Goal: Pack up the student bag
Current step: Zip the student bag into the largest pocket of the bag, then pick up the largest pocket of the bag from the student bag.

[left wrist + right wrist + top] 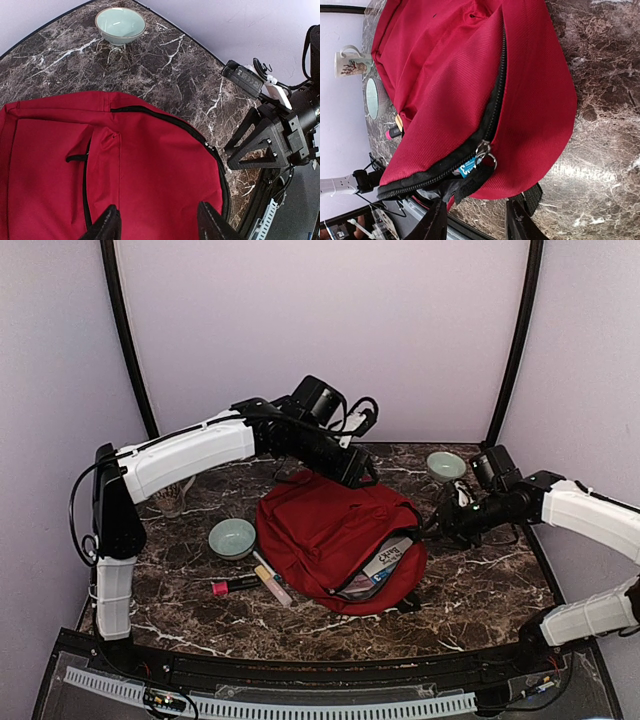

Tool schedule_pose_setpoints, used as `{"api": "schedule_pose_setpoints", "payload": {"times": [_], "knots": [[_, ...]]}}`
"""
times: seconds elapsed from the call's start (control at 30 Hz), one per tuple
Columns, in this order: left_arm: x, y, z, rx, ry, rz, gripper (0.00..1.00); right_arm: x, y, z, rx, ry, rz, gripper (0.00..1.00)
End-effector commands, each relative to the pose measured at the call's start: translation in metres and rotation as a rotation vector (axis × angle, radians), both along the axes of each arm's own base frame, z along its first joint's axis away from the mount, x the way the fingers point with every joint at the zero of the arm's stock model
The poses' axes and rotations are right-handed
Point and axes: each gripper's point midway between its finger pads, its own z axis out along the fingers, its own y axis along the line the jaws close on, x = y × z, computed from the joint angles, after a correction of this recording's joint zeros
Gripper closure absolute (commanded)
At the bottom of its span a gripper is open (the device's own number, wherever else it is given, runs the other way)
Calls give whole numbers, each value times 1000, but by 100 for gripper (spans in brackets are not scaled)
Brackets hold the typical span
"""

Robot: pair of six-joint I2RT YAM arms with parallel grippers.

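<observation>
The student bag [325,525] is a dark-red backpack lying flat mid-table, its main zipper partly open at the near right, with a book [388,560] showing inside. My left gripper [360,475] is open and empty, hovering over the bag's far edge; in the left wrist view [160,226] red fabric [150,165] fills the gap between its fingers. My right gripper [438,525] is open and empty at the bag's right side. In the right wrist view [475,225] the metal zipper pull [485,150] sits just ahead of the fingers, apart from them.
A pale green bowl [232,537] stands left of the bag, and another bowl [445,465] at the back right. A pink-capped marker [236,585] and a cream pen [272,585] lie by the bag's near left. A mug [175,498] stands at the far left.
</observation>
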Motion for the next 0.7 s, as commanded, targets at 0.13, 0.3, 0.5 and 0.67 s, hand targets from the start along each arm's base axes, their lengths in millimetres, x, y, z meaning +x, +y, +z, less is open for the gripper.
{"api": "schedule_pose_setpoints", "payload": {"times": [0.13, 0.3, 0.5, 0.67], "knots": [[-17, 28, 14, 6, -18, 20, 47, 18, 10, -5, 54, -15, -46, 62], [-22, 36, 13, 3, -9, 37, 47, 25, 14, -7, 62, -21, -41, 66], [-23, 42, 14, 7, -9, 55, 48, 28, 15, -12, 42, -16, -25, 79], [-24, 42, 13, 1, -1, 63, 48, 23, 10, -15, 10, -9, -11, 100]]}}
